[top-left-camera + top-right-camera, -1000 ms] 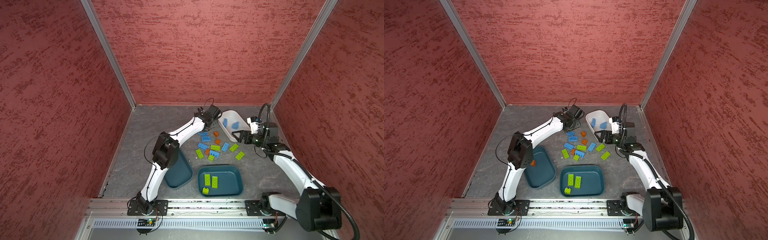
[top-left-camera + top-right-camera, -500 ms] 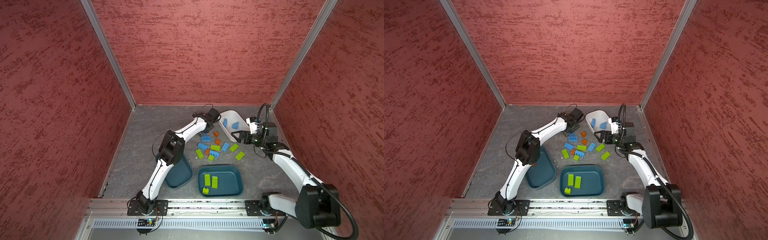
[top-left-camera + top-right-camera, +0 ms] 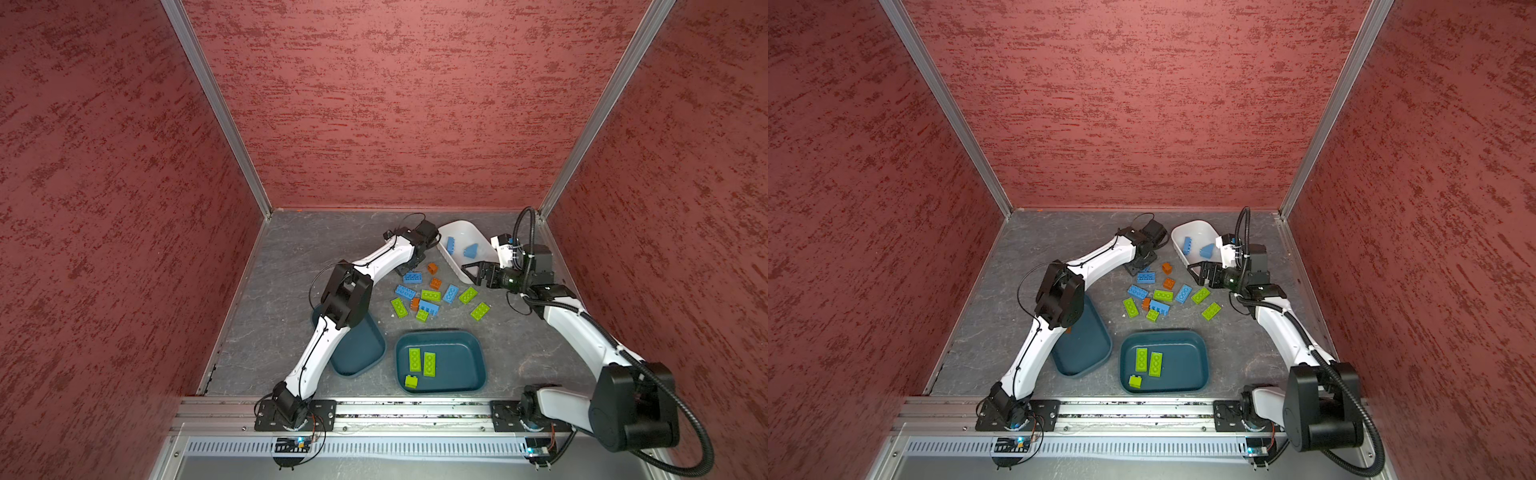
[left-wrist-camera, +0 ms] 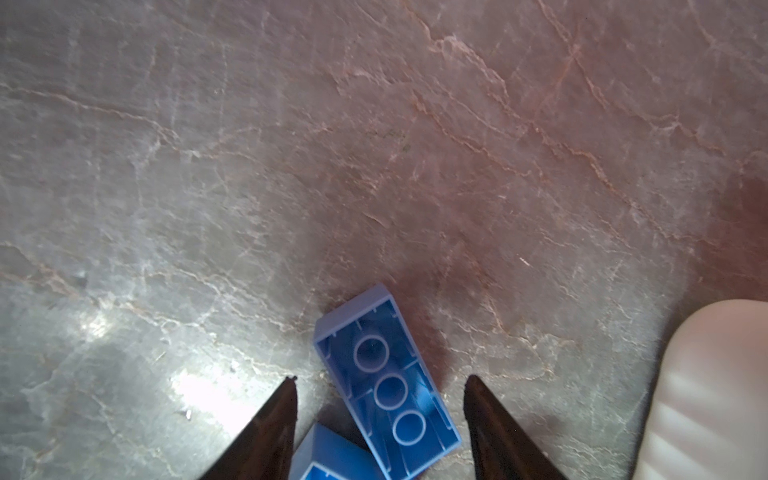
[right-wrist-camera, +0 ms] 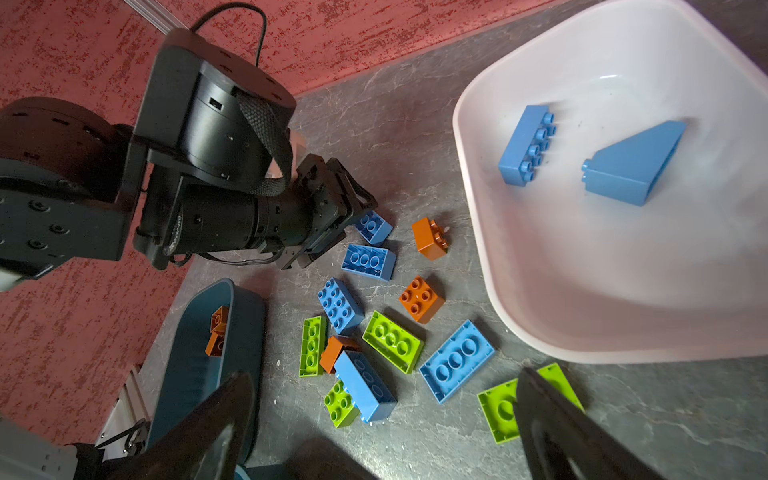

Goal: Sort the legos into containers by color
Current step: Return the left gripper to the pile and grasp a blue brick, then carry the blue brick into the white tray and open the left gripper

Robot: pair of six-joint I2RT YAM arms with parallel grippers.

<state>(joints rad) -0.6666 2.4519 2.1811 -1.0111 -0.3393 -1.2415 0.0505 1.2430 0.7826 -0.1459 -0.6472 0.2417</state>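
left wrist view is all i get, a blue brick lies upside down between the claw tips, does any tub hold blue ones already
Observer: Yes, the white tub holds two blue pieces, a brick and a wedge.
Operator: ok and where is the other claw
Observer: The right claw hangs open and empty by the white tub's end, close to a loose green brick.
Operator: any orange sorted yet
Observer: Two orange bricks lie in the teal tub that sits partly under the left arm.
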